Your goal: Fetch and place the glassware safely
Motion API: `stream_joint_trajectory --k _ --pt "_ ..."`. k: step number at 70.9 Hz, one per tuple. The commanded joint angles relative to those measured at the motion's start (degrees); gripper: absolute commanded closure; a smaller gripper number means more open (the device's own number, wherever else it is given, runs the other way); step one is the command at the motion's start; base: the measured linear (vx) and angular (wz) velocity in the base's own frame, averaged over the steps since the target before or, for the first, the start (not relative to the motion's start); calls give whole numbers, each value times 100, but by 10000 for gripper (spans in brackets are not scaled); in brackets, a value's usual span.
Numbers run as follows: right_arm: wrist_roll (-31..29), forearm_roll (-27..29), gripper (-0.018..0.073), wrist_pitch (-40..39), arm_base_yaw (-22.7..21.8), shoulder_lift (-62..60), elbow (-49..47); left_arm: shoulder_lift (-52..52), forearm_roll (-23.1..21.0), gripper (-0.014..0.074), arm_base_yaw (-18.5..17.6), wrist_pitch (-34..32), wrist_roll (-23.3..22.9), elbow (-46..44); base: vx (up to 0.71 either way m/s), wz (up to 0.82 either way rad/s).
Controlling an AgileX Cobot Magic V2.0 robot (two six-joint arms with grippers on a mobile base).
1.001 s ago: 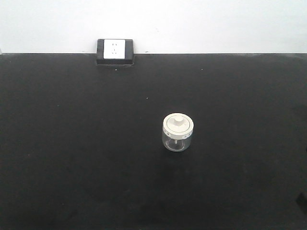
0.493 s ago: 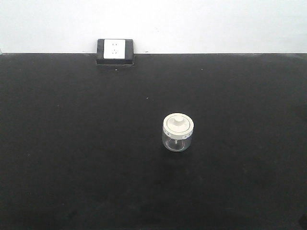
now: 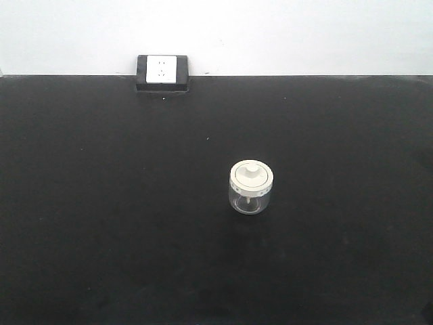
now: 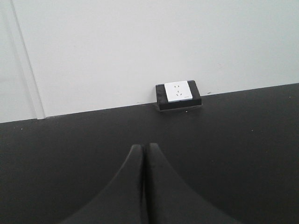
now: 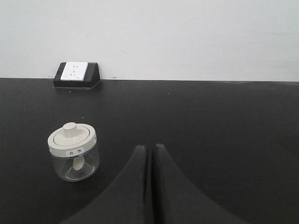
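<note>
Centrally, the glass jar (image 3: pixel 251 189) stands upright on the black surface (image 3: pixel 101 203), its cream-white lid (image 3: pixel 251 175) with knob in place; a small label sits on the lid rim. Behind it, a socket block (image 3: pixel 162 72) rests at the wall (image 3: pixel 304 34). Left gripper (image 4: pixel 143 147): jaws pressed together, holding nothing. Right gripper (image 5: pixel 150 148): jaws likewise closed and empty, with the jar lying ahead and to their left, apart from them.
</note>
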Motion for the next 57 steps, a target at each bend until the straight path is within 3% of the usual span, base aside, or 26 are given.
stream_joint_trajectory --k 1,18,42,57 --pt "-16 -30 563 -366 -23 38 -174 52 -19 603 -7 -401 -49 -150 0 0" --pt "-16 -30 563 -366 -23 38 -174 -303 -25 603 -7 -120 -44 8 0 0" --pt "-16 -30 563 -366 -23 38 -174 -1442 -365 603 -7 1065 -32 539 0 0" --pt "-16 -35 563 -366 -23 38 -174 -1611 -560 603 -7 954 -33 1102 0 0"
